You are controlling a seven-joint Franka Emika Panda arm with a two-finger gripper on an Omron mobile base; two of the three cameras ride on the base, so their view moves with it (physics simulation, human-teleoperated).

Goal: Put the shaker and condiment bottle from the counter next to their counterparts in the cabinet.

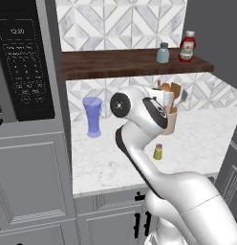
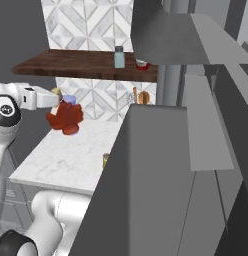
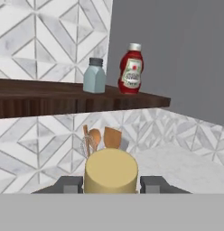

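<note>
In the hand view the tan-yellow cap of the condiment bottle [image 3: 111,169] sits between my gripper [image 3: 111,184] fingertips, so the gripper is shut on it; the bottle's body is hidden below. Ahead and higher, the cabinet shelf [image 3: 41,97] carries the counterparts: a pale blue-grey shaker [image 3: 94,76] and a tall red bottle [image 3: 131,68], side by side near its right end. The olive-yellow shaker [image 1: 158,151] stands on the counter [image 1: 106,158], below and in front of my hand. My arm [image 1: 139,115] hides the gripper in the left base view.
A holder of wooden utensils [image 1: 170,107] stands on the counter just beyond my hand. A blue glass [image 1: 93,116] is to the left, near the oven column [image 1: 25,67]. A red-brown lumpy object [image 2: 66,118] shows under my hand. A grey hood [image 2: 176,35] overhangs the right.
</note>
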